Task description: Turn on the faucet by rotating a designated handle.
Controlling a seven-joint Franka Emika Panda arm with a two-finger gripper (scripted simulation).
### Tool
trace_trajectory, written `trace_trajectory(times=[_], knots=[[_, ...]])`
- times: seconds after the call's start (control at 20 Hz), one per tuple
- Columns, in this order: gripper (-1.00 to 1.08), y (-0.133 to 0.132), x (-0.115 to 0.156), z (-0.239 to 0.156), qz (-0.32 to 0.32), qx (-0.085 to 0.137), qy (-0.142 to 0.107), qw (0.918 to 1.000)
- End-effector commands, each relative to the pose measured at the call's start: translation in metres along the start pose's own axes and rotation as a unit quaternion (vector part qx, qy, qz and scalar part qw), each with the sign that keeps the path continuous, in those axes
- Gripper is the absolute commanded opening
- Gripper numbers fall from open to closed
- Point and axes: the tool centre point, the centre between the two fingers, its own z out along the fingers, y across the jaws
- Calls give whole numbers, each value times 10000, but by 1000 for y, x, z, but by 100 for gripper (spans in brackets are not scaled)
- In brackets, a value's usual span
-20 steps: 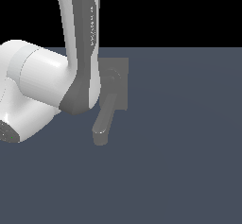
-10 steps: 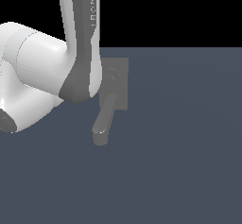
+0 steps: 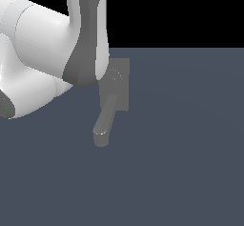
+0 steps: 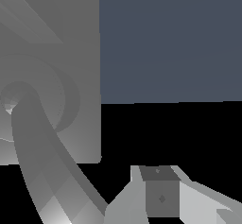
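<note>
While the arm [image 3: 86,34] leaves the faucet [image 3: 114,94] in sight outside, the pincer's [image 4: 160,194] opening stays unclear.

A flat, matte blue-grey bench [image 3: 181,139] filled the scene; beyond the bench's far edge lay a plain black backdrop [image 3: 176,13].
</note>
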Motion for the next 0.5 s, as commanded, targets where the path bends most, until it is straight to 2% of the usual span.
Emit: trace_trajectory(times=[0.0, 0.15, 0.2, 0.45], knots=[[-100, 1, -21, 2, 14, -24, -111, 9999], [-100, -1, -28, 2, 15, -26, -116, 9999], [-100, -2, -16, 0, -6, -8, -38, 10000], [-100, -14, -29, 0, -1, -13, -55, 10000]])
